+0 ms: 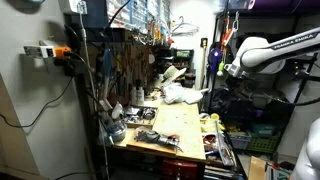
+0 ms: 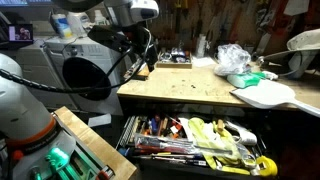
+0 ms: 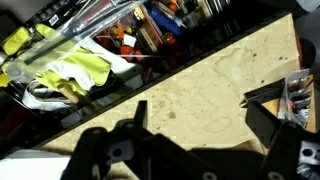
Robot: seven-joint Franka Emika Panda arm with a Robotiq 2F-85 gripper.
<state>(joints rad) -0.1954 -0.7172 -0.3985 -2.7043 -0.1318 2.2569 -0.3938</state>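
My gripper is open and empty. Its two dark fingers hang well apart over the bare wooden benchtop, touching nothing. In an exterior view the gripper hovers above the left end of the benchtop, near a shallow tray of small parts. In an exterior view the white arm reaches in from the right above the bench. In the wrist view, an open drawer of tools lies just beyond the bench edge.
The open drawer below the bench holds several hand tools and yellow gloves. A crumpled plastic bag and a white board-like object sit on the bench. A pegboard wall of tools stands behind.
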